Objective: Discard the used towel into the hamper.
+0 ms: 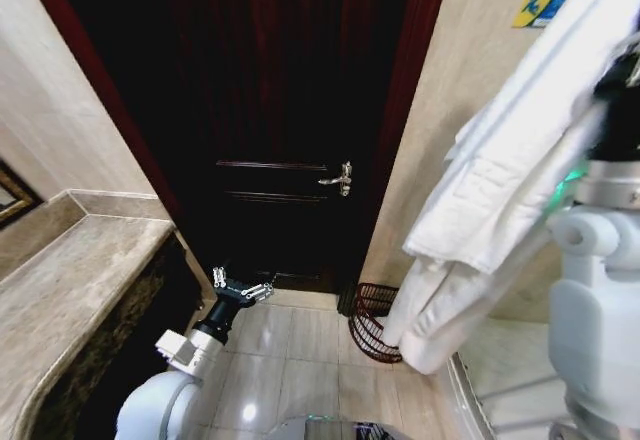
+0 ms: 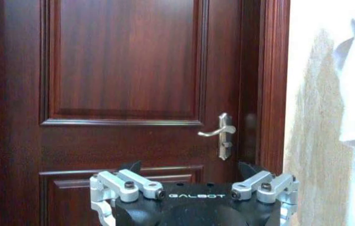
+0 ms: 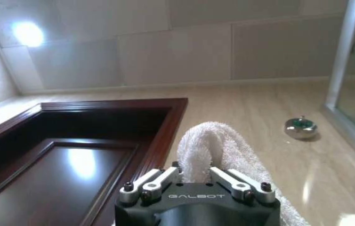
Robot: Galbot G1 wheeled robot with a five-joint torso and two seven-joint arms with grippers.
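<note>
**user1:** Towel [image 3: 218,143] question, since that's what has to get binned. Where's the robot gripping it, and will it behave on the way down?

**user2:** Starting at the claw: the right gripper [image 3: 194,181] is clamped on a bunched fold of the white terry, fingers [image 3: 154,180] pinching a hump of cloth that pokes up between them. That arm is raised high on the right, so in the head view the towel [image 1: 500,190] drapes down from it in a long sheet, with the lower end hanging just above and in front of the hamper [image 1: 372,322], hiding part of the rim.

**user1:** So soft and floppy?

**user2:** Looks it. Thick, limp and light, I'd guess, not slippery. A pinch on a gathered fold seems like the right spot, since a single edge could slide out. My worry would be the tail catching on the rim of that small open-weave basket, which sits on the floor tiles against the wall, beside the dark wooden door [image 1: 270,110].

**user1:** Other arm?

**user2:** Left gripper [image 1: 243,290] is low down, near the stone counter [image 1: 70,290], jaws spread with nothing in them, pointing at the door handle [image 2: 221,134].
</note>
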